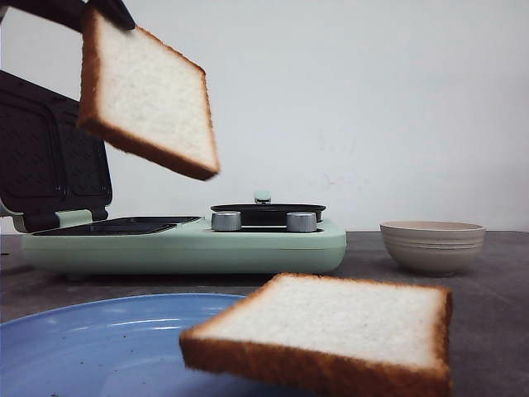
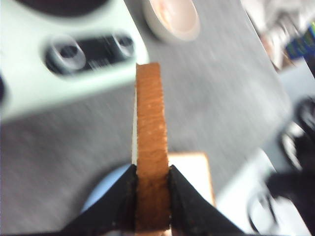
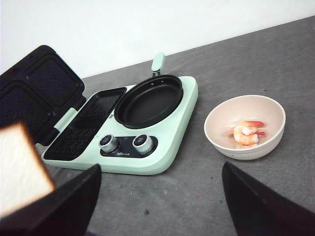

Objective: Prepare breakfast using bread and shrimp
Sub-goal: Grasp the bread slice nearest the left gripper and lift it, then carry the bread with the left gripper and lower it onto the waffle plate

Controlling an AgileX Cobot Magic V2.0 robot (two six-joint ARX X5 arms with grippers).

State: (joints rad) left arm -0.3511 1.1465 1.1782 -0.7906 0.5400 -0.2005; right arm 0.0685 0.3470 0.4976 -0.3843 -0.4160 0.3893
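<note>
Left claw [image 2: 151, 206] clamped on the crust edge of one bread slice [image 1: 149, 95], held aloft and tilted, above and just forward of the open sandwich press. Right claw [image 3: 157, 196] spread wide, empty, hanging over bare tabletop [image 3: 275, 59].

Second bread slice [image 1: 331, 327] lying on the blue plate [image 1: 83, 343], one corner overhanging the rim.

Mint-green breakfast maker [image 3: 167, 147] behind: hinged lid [image 3: 34, 88] propped up, ribbed grill plate [image 3: 86, 125] exposed and bare, round pan [image 3: 147, 101] alongside, also bare.

Step judged in hand: carrying first slice to the grill plate. Next move calls for lowering and levelling the slice over the plate before release.

Beige ribbed bowl [image 3: 246, 128] standing well apart to the maker's right, holding the shrimp [image 3: 246, 132], orange-pink, untouched.
</note>
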